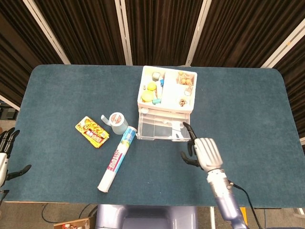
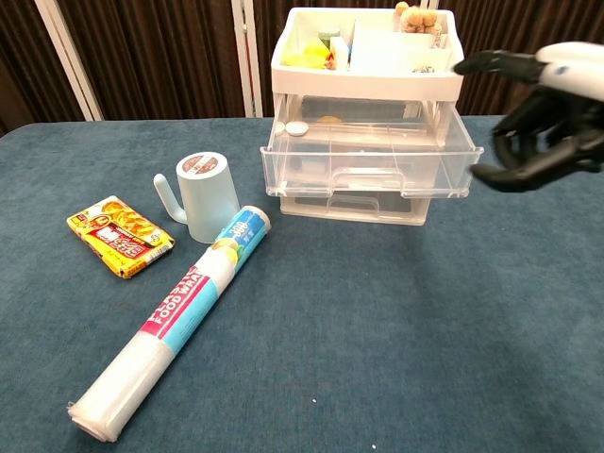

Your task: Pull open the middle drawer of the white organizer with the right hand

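The white organizer (image 1: 167,90) (image 2: 368,66) stands at the table's middle back, its open top tray full of small items. Its clear middle drawer (image 1: 162,130) (image 2: 368,170) is pulled out toward me, a few small items showing at its back. My right hand (image 1: 204,152) (image 2: 543,118) hovers just right of the drawer's front corner, fingers spread, holding nothing and apart from the drawer. My left hand (image 1: 5,152) shows only at the far left edge of the head view, off the table, fingers apart.
A pale blue cup (image 1: 116,124) (image 2: 200,196) stands left of the organizer. Beside it lies a long rolled tube (image 1: 116,160) (image 2: 175,321), and a yellow snack packet (image 1: 92,131) (image 2: 120,236) sits further left. Dark curtains hang behind the blue table (image 1: 248,109).
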Robot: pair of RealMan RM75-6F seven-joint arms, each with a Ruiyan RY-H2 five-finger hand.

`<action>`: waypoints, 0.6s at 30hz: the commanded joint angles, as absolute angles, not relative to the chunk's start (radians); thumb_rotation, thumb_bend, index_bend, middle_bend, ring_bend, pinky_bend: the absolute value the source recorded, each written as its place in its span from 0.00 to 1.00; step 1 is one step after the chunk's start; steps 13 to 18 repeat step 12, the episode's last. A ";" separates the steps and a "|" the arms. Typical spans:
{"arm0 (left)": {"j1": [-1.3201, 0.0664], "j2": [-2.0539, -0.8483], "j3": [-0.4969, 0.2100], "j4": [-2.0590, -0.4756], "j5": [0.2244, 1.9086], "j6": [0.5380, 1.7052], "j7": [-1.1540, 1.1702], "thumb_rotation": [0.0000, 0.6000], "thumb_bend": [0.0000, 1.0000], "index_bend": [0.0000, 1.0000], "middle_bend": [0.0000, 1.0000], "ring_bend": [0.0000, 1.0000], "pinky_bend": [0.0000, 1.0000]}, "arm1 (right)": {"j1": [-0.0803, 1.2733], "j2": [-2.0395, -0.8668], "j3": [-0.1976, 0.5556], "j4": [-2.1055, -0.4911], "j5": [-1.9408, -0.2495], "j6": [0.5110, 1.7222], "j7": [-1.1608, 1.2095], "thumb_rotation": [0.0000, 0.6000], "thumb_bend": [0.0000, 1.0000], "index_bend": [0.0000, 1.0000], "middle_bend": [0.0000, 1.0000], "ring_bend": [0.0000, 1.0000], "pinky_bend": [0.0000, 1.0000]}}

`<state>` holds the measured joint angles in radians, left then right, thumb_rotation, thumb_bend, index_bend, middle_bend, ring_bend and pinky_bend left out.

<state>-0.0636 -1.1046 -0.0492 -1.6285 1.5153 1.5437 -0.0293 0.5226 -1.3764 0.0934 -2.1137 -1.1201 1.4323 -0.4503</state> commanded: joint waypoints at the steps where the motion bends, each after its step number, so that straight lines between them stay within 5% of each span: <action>1: -0.057 -1.103 -0.045 -1.629 1.526 1.556 -0.033 1.00 0.01 0.00 0.00 0.00 0.04 | 0.432 -1.250 -0.004 -2.127 -1.255 1.510 -0.453 1.00 0.37 0.00 0.65 0.62 0.80; 4: -0.050 -1.103 -0.041 -1.629 1.538 1.572 -0.025 1.00 0.01 0.00 0.00 0.00 0.04 | 0.368 -1.184 -0.063 -2.068 -1.351 1.554 -0.382 1.00 0.34 0.00 0.45 0.42 0.65; 8: -0.039 -1.108 -0.037 -1.629 1.551 1.595 -0.005 1.00 0.01 0.00 0.00 0.00 0.04 | 0.283 -1.138 -0.126 -1.918 -1.442 1.606 -0.254 1.00 0.22 0.00 0.06 0.04 0.27; 12: -0.035 -1.112 -0.036 -1.622 1.567 1.611 0.019 1.00 0.01 0.00 0.00 0.00 0.03 | 0.230 -1.121 -0.148 -1.809 -1.459 1.630 -0.202 1.00 0.14 0.00 0.00 0.00 0.11; 18: -0.035 -1.112 -0.036 -1.622 1.567 1.611 0.019 1.00 0.01 0.00 0.00 0.00 0.03 | 0.230 -1.121 -0.148 -1.809 -1.459 1.630 -0.202 1.00 0.14 0.00 0.00 0.00 0.11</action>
